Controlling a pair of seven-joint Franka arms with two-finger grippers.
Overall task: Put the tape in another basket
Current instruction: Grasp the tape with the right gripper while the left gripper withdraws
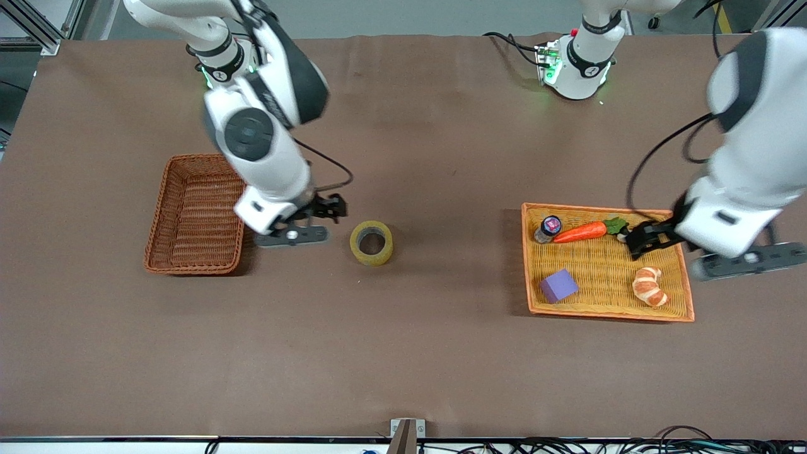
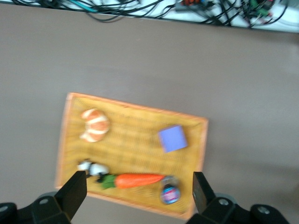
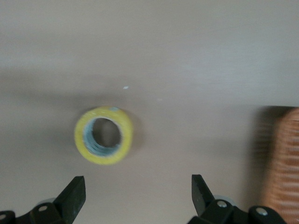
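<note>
Overall, two baskets: one reddish-brown basket (image 1: 194,215), one flat orange tray (image 1: 606,311). One tape roll (image 1: 372,243) lies flat on the bare table (image 1: 441,353) between them, beside the right tool (image 1: 332,208), fingers spread wide, gripping nothing. The tray holds one small jar (image 1: 549,227), one carrot (image 1: 583,231), one purple block (image 1: 558,285), one croissant (image 1: 650,285). The left tool (image 1: 638,243) hangs open over the tray. Only the left wrist view shows a small black-and-white toy (image 2: 92,167) at the carrot's leaves.
</note>
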